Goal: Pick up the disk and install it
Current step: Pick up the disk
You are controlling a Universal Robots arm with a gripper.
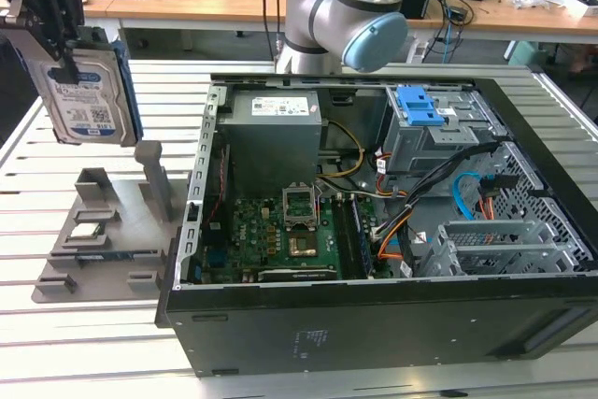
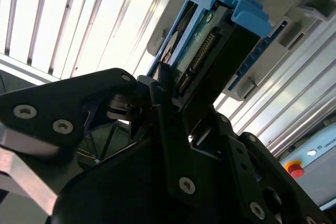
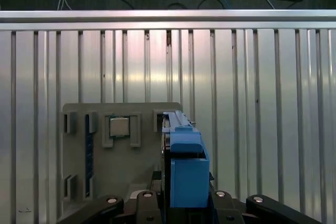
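Silver disk (image 1: 82,92) upright, long axis vertical

Your gripper (image 1: 58,35) hangs at the exterior view's upper left, clamped on the disk (image 1: 92,100); arm elbow (image 1: 360,11) top centre.

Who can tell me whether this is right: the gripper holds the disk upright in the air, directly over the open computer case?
Not quite. The gripper does hold the disk upright in the air, but over the grey holder beside the case, not over the case itself. The exterior view shows this.
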